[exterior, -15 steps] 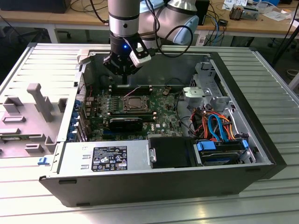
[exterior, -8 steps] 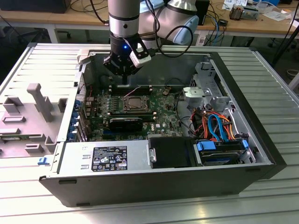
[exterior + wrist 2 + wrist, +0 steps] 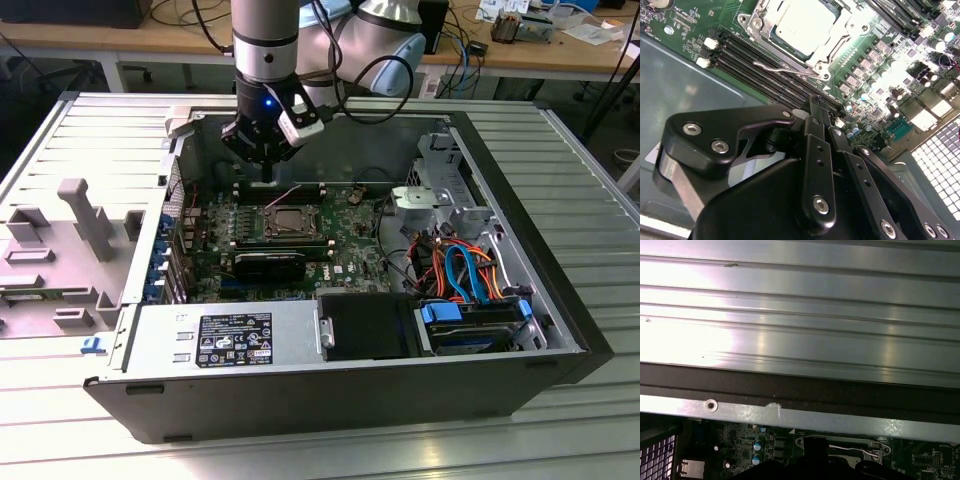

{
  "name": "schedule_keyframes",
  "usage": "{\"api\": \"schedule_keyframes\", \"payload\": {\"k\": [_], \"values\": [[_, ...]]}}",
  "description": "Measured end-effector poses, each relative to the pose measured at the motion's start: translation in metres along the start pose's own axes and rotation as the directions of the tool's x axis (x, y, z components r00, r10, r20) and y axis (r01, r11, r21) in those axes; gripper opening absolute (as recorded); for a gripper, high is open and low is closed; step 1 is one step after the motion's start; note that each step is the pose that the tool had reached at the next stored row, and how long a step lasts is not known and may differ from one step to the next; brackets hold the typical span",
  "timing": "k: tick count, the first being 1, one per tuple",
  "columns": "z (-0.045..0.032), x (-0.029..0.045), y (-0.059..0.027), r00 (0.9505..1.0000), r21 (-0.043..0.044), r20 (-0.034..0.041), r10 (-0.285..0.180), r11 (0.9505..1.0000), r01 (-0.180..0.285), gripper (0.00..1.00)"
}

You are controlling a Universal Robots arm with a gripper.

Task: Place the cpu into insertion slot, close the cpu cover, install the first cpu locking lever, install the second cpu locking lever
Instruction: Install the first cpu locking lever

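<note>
The cpu, a square chip with a silvery top, lies in the insertion slot on the green board. The cpu cover, a silver frame, lies flat around the chip. A thin wire locking lever slants up from the socket's corner across the black memory slots. It is not hooked down. That lever appears again in the first wrist view. My gripper hangs just above the board, a little beyond the socket in the exterior view. Its black fingers are shut together on nothing.
The open computer case lies on a ribbed metal table. A black fan block, a blue-tabbed drive and orange and blue cables fill its near right. Long black memory slots flank the socket. A grey fixture stands at the exterior view's left.
</note>
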State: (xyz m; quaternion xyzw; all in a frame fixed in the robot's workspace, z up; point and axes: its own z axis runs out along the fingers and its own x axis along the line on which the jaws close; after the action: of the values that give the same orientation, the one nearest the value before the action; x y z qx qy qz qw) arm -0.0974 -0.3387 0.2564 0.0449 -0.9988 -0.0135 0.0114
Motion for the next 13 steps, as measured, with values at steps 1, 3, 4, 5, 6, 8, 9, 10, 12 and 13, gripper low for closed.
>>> {"api": "schedule_keyframes", "payload": {"k": [1, 3, 4, 5, 6, 8, 9, 10, 12, 13], "values": [[0.0002, 0.0000, 0.0000, 1.0000, 0.0000, 0.0000, 0.000, 1.0000, 0.000, 0.11], [0.0006, 0.0000, 0.0000, 1.0000, 0.0001, -0.0001, 0.000, 1.0000, 0.000, 0.11], [0.0010, 0.0000, 0.0000, 1.0000, 0.0000, 0.0000, 0.000, 1.0000, 0.000, 0.11], [0.0013, 0.0000, 0.0000, 1.0000, 0.0001, -0.0001, 0.000, 1.0000, 0.000, 0.11], [0.0014, 0.0000, 0.0000, 1.0000, 0.0002, -0.0001, 0.000, 1.0000, 0.000, 0.11], [0.0018, 0.0000, -0.0001, 1.0000, 0.0001, -0.0001, 0.000, 1.0000, 0.000, 0.11], [0.0020, 0.0000, -0.0001, 1.0000, 0.0001, 0.0000, 0.000, 1.0000, 0.000, 0.11], [0.0022, 0.0000, -0.0001, 1.0000, 0.0000, 0.0000, 0.000, 1.0000, 0.000, 0.11], [0.0025, -0.0001, -0.0001, 1.0000, 0.0001, -0.0001, 0.000, 1.0000, 0.000, 0.11], [0.0027, -0.0001, -0.0001, 1.0000, 0.0001, 0.0000, 0.000, 1.0000, 0.000, 0.11]]}}
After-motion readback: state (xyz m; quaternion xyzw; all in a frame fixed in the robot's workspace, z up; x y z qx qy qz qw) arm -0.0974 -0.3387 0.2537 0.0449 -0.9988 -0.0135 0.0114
